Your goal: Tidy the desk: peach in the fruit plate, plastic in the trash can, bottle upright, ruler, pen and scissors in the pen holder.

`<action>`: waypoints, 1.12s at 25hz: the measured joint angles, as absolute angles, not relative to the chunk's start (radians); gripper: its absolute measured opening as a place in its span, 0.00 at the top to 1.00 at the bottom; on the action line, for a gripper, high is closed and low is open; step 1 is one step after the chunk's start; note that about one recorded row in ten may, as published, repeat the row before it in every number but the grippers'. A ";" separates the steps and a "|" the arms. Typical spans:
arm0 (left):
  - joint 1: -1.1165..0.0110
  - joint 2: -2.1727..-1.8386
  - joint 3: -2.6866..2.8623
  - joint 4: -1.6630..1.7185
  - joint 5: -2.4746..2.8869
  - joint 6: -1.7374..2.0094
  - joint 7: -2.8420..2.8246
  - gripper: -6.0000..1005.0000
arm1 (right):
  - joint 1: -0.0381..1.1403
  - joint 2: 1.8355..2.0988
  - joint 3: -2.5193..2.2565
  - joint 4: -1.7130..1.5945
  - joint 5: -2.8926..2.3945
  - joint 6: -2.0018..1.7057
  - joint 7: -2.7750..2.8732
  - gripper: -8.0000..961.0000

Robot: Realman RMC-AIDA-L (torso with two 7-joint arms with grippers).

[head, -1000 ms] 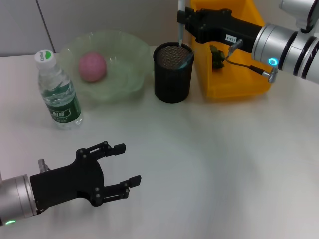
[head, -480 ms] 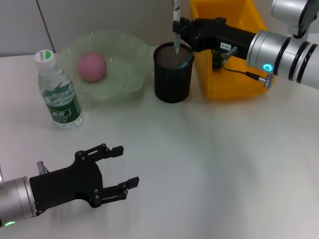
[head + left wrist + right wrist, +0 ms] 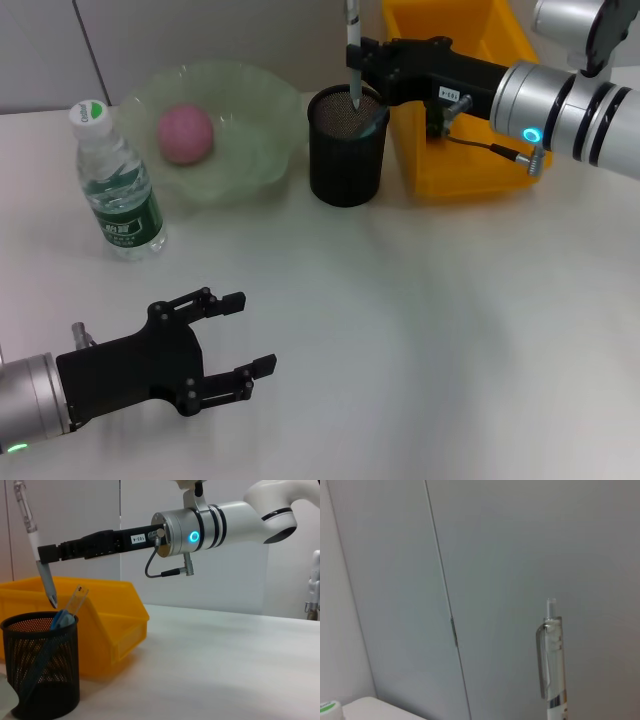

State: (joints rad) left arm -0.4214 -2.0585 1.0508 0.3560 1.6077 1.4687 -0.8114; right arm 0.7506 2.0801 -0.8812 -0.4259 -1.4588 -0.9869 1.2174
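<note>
— Start at the left. What is done there?

— The left pincer (image 3: 243,333) hangs low over the near left of the desk (image 3: 420,330), fingers spread wide, nothing between them. Beyond it the bottle (image 3: 113,182) stands upright with its cap on. Further right and far, the peach (image 3: 184,133) lies in the pale green fruit plate (image 3: 262,100). Those two jobs look finished.

— And the middle?

— That is the step in hand. The black mesh pen holder (image 3: 346,147) stands just right of the plate, a blue ruler (image 3: 67,614) already leaning inside it. The right pincer (image 3: 360,53) reaches in from the right, clamped on the pen (image 3: 352,45), which is held upright, tip down, just above the holder's mouth.

— So what does the next move need?

— I'd say a straight drop: keep the tip inside the rim and clear of the ruler, lower a little, then release.

— Further right?

— A yellow trash can (image 3: 470,150) sits just beside the holder, something dark and greenish inside, partly hidden by the arm. I cannot make out any scissors.
</note>
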 joint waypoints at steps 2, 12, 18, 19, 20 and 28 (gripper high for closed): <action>-0.421 -2.057 1.051 0.356 1.608 1.469 -0.811 0.21 | 0.752 2.080 -0.885 -0.426 -1.459 -0.982 1.217 0.83; -0.418 -2.057 1.051 0.358 1.608 1.470 -0.811 0.21 | 0.750 2.082 -0.885 -0.425 -1.451 -0.951 1.217 0.81; -0.417 -2.056 1.050 0.361 1.608 1.470 -0.811 0.21 | 0.742 2.083 -0.880 -0.425 -1.450 -0.951 1.220 0.70; -0.417 -2.056 1.050 0.361 1.608 1.470 -0.810 0.21 | 0.740 2.083 -0.879 -0.425 -1.450 -0.953 1.221 0.67; -0.417 -2.056 1.049 0.361 1.608 1.470 -0.809 0.21 | 0.738 2.083 -0.877 -0.425 -1.449 -0.956 1.223 0.65; -0.417 -2.056 1.046 0.358 1.608 1.472 -0.804 0.21 | 0.725 2.081 -0.874 -0.434 -1.425 -1.010 1.235 0.43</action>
